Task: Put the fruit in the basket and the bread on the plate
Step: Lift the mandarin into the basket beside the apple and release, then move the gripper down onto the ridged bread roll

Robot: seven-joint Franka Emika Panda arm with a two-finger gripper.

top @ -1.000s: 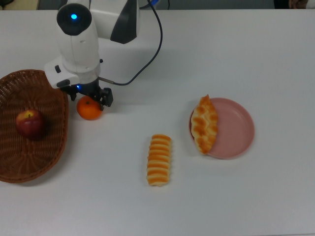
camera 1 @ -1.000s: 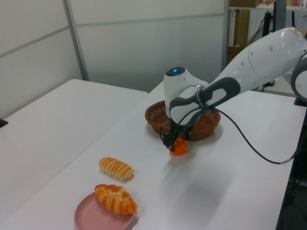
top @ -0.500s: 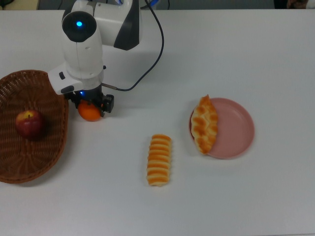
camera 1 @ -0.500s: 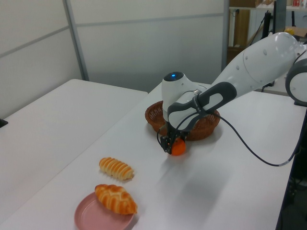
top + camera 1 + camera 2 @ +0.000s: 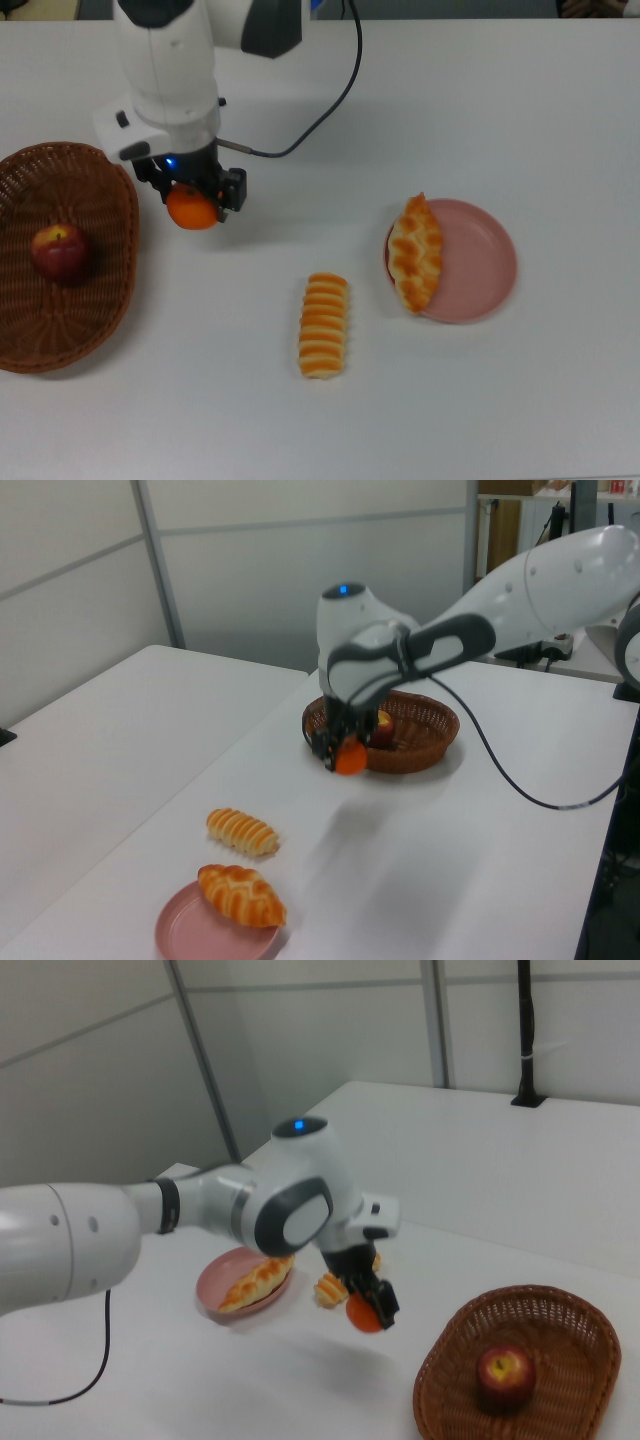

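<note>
My gripper [image 5: 194, 200] [image 5: 340, 754] [image 5: 366, 1305] is shut on the orange mandarin [image 5: 193, 208] [image 5: 349, 759] [image 5: 364, 1315] and holds it above the table, just to the right of the wicker basket [image 5: 105, 300] in the top view. The dark red apple [image 5: 59, 250] [image 5: 505, 1373] lies inside the basket [image 5: 425, 742] [image 5: 560, 1310]. The braided bread [image 5: 415, 252] [image 5: 241, 895] [image 5: 252, 1283] rests on the left rim of the pink plate [image 5: 480, 265] [image 5: 200, 935] [image 5: 210, 1278] in the top view. The ridged loaf [image 5: 323, 324] [image 5: 241, 831] lies on the table.
The arm's black cable [image 5: 335, 85] runs across the white table [image 5: 480, 120] behind the gripper. Another white table [image 5: 90, 740] stands at the left view's left.
The gripper has risen off the table with the mandarin in it. The apple, both breads and the plate have not moved.
</note>
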